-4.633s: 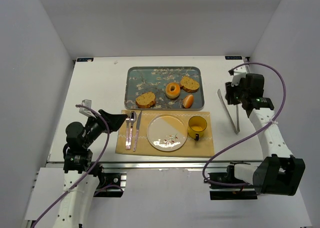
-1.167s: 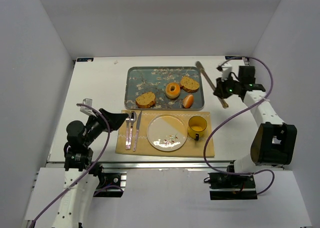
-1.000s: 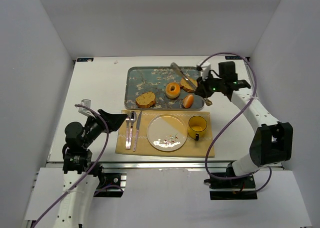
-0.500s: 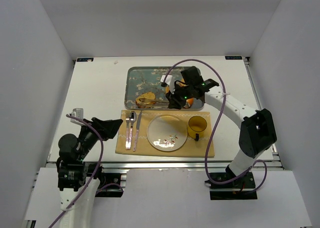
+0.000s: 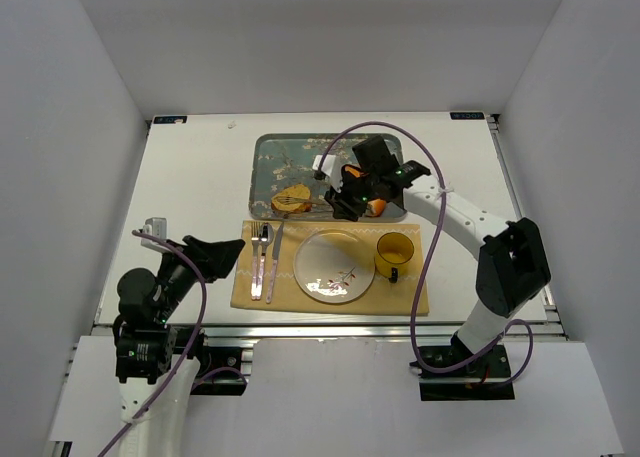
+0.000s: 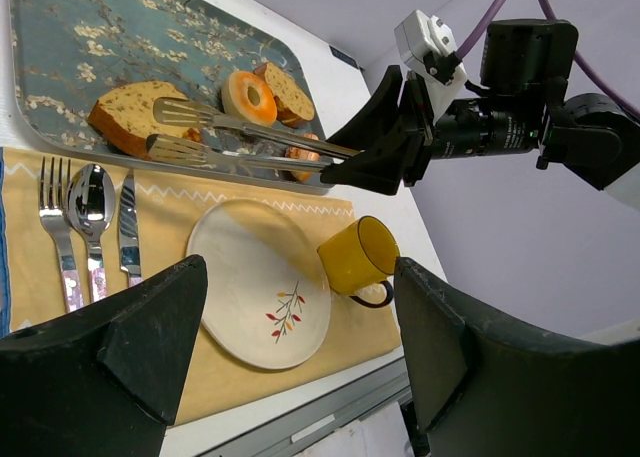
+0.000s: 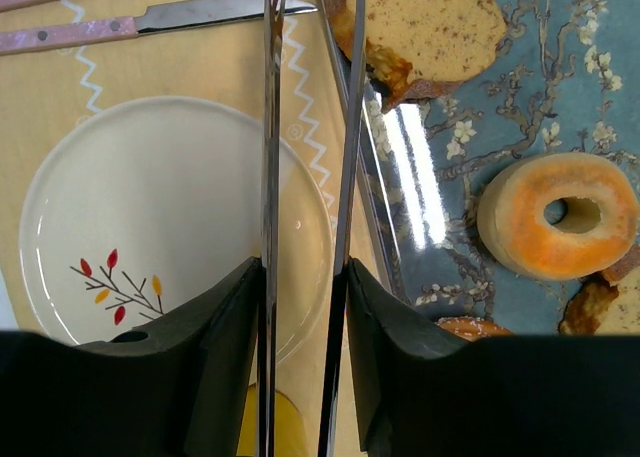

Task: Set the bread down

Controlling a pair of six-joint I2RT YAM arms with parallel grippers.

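The bread [image 5: 292,199], a golden-brown wedge slice, lies at the front left of the floral tray [image 5: 285,155]; it also shows in the left wrist view [image 6: 130,112] and the right wrist view [image 7: 430,22]. My right gripper [image 5: 348,199] is shut on metal tongs [image 6: 240,142], whose two blades [image 7: 345,177] reach to the bread. One blade lies over its top, the other by its near edge. The white plate [image 5: 333,265] sits on the yellow placemat. My left gripper [image 6: 300,267] is open and empty, high at the front left.
A doughnut [image 7: 560,217], a smaller dark slice [image 6: 285,89] and an orange piece [image 5: 377,207] are on the tray. A yellow mug [image 5: 394,253] stands right of the plate. A fork, spoon and knife [image 5: 275,257] lie left of it.
My right arm has swung the tongs from the right side of the table leftward across the tray to the bread. My left arm has drawn back a little toward the front left.
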